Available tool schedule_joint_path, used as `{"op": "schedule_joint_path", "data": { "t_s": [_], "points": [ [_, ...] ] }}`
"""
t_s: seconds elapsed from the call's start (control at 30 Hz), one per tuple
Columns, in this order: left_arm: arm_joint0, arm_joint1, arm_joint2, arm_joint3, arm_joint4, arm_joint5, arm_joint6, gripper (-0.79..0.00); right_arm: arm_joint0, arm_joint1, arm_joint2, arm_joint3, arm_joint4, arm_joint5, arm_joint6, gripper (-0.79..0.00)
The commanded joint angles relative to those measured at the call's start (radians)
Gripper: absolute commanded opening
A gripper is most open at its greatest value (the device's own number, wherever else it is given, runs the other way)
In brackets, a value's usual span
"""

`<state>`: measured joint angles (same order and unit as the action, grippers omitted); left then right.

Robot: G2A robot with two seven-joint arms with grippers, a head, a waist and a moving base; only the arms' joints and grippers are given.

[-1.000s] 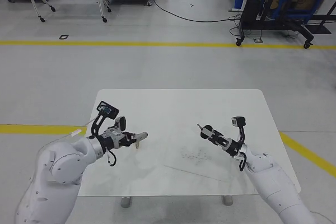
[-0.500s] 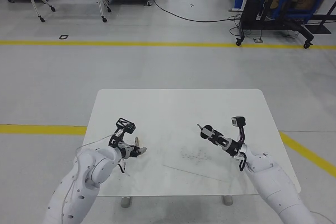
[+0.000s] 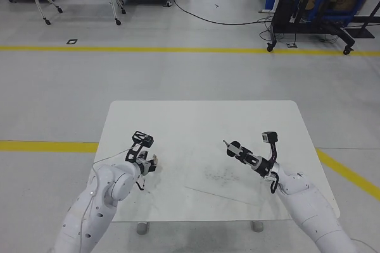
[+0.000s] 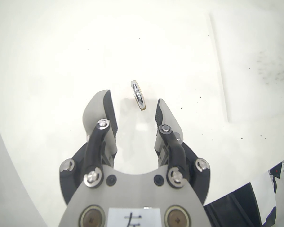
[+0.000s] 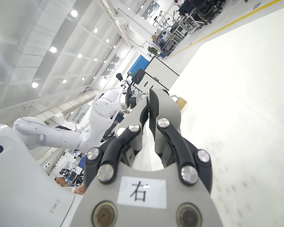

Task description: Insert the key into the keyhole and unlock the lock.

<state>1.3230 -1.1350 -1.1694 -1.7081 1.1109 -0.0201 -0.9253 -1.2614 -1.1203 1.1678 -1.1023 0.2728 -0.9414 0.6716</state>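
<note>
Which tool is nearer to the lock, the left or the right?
Left. The left tool is open around the lock; the right tool, shut on the key, is far off across the table.

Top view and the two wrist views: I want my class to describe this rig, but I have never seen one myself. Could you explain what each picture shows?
It is a two-armed robot working at a white table. The top view looks down from a camera above its arms. The other two pictures each come from a camera on one wrist, looking along that arm's gripper. A small brass padlock stands on the table, by the tips of the open left gripper, and is not gripped. The right gripper is shut on a thin metal key, held well apart from the padlock.
</note>
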Motion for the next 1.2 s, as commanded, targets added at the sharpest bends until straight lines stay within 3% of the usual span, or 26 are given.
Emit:
{"op": "schedule_joint_path", "data": {
  "t_s": [0.0,0.3,0.4,0.53,0.57,0.93,1.17],
  "points": [
    [-0.004,-0.002,0.006,0.009,-0.002,0.006,-0.005,-0.511,0.0,0.0,0.0,0.0,0.0,0.0,0.0,-0.785],
    [-0.039,-0.012,0.034,0.054,0.002,0.022,-0.004,-0.517,0.0,0.0,0.0,0.0,0.0,0.0,0.0,-0.785],
    [-0.052,-0.016,0.041,0.075,-0.01,0.022,0.02,-0.616,0.0,0.0,0.0,0.0,0.0,0.0,0.0,-0.785],
    [-0.077,-0.023,0.056,0.12,-0.019,0.022,0.035,-0.677,0.0,0.0,0.0,0.0,0.0,0.0,0.0,-0.785],
    [-0.082,-0.024,0.062,0.129,-0.023,0.02,0.03,-0.785,0.0,0.0,0.0,0.0,0.0,0.0,0.0,-0.785],
    [-0.076,-0.026,0.051,0.13,-0.034,0.016,0.042,-0.785,0.0,0.0,0.0,0.0,0.0,0.0,0.0,-0.785],
    [-0.037,-0.026,-0.019,0.132,-0.177,-0.045,0.249,-0.785,0.0,0.0,0.0,0.0,0.0,0.0,0.0,-0.785]
  ]
}}
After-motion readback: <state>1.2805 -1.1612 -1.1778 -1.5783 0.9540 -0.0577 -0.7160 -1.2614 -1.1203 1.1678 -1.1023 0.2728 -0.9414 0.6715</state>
